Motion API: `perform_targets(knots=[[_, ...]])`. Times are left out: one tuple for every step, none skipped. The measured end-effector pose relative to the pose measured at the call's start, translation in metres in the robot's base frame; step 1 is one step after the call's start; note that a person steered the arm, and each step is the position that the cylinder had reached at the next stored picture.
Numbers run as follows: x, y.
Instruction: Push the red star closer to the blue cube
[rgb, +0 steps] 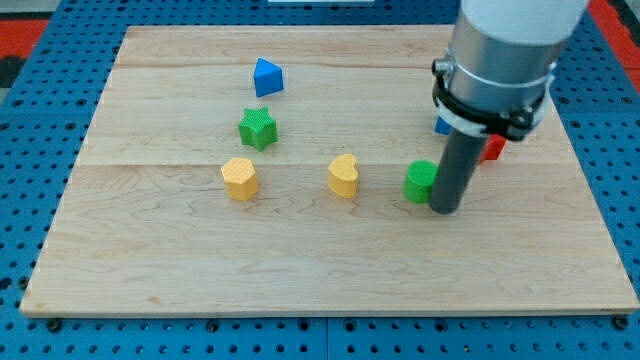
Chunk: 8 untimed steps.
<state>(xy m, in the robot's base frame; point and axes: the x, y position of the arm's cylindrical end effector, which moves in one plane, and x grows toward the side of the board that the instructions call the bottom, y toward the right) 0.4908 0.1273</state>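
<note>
Red star (492, 149) shows only as a small red sliver toward the table's right edge, just right of the rod; most of it is hidden behind the arm, so its shape cannot be made out. Blue cube (441, 126) is likewise almost wholly covered: a small blue corner peeks out left of the rod, under the arm's grey body, near the red piece but on the rod's other side. Whether the two touch cannot be told.

This arm carries no gripper, so nothing opens, closes or holds; it ends in a dark rod. My tip (446, 209) rests on the table (150, 270) right of centre, touching or just beside a green block (420, 181) on its left, whose right part the rod hides and whose shape is a cylinder. The tip sits nearer the table's bottom edge than the red and blue pieces.

Toward the middle lies a yellow heart-like block (343, 174), and left of it a yellow block (240, 178). A green star (258, 128) sits above that, and a blue triangular block (266, 77) nearer the top edge.
</note>
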Motion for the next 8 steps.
perform_targets(knots=[[-0.002, 0.0], [0.044, -0.021], [0.034, -0.108], [0.023, -0.172], [0.023, -0.233], [0.004, -0.238], [-0.002, -0.235], [-0.005, -0.256]])
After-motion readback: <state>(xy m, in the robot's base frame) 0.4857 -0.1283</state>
